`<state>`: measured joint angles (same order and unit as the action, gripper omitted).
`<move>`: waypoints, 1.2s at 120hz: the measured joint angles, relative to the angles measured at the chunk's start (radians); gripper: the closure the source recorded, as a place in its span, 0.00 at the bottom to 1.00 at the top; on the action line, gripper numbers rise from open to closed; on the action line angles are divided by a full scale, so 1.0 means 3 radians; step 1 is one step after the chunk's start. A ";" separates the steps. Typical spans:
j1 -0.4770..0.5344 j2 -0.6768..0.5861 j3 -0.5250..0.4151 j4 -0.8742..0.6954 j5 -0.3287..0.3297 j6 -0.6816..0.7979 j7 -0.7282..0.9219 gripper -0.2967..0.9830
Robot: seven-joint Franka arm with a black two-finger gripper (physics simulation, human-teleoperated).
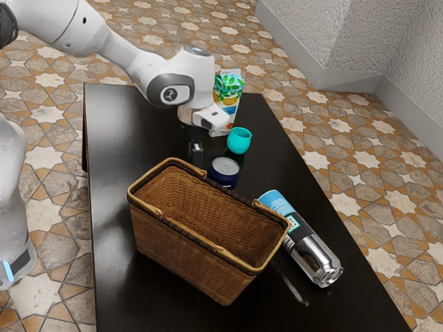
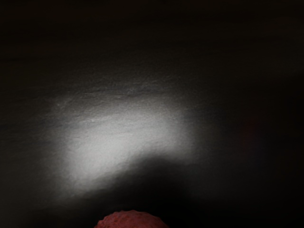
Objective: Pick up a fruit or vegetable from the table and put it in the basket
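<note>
Nearest in the exterior view, we log the woven basket, upright on the dark tabletop. To its right a silver-and-blue bottle lies on its side, blue end close to the basket's rim. Just past the basket, partly hidden by it, we record a dark blue can, upright with a pale top.

Left of the can, outside the basket on its far side, is the gripper, pointing down. We cannot tell whether it is released or clenched. The task's thing, which we note as a red, bumpy fruit or vegetable, appears in the wrist view at or just under the gripper; whether it is held, we cannot tell.

Farther off are a turquoise cup and, beyond it, an upright carton with green leaves, partly behind the white arm.
</note>
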<state>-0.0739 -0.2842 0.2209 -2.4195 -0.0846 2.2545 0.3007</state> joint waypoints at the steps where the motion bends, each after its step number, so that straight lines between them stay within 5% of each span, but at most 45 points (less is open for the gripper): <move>1: 0.0000 0.0003 0.0000 0.0000 0.0000 0.0003 0.0000 0.23; 144: 0.0038 -0.0005 0.0015 -0.0009 0.0026 0.0064 0.0005 0.23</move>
<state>-0.0626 -0.2858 0.2255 -2.4222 -0.0767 2.2737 0.3023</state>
